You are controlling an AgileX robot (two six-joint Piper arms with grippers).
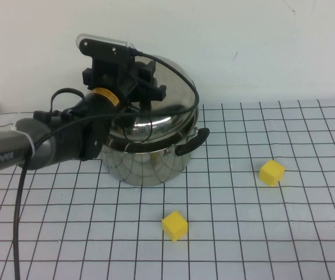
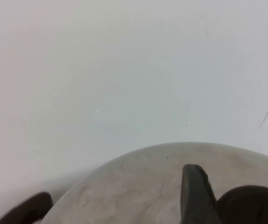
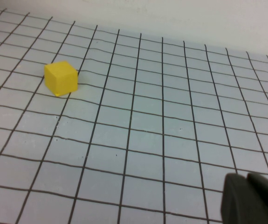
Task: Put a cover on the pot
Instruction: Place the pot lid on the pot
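Note:
The steel pot (image 1: 147, 166) with black side handles (image 1: 193, 142) stands at the back left of the gridded mat. The domed steel lid (image 1: 176, 87) is held tilted over the pot's mouth, its lower edge at the rim. My left gripper (image 1: 145, 87) is shut on the lid's black knob, which the gripper hides in the high view. In the left wrist view the lid's dome (image 2: 134, 186), one finger (image 2: 194, 196) and the knob (image 2: 252, 205) show against the wall. My right gripper (image 3: 252, 198) is shut and empty, low over the mat, and out of the high view.
Two yellow cubes lie on the mat, one in front of the pot (image 1: 175, 226) and one to its right (image 1: 271, 172). A yellow cube (image 3: 61, 78) also shows in the right wrist view. The white wall stands close behind the pot.

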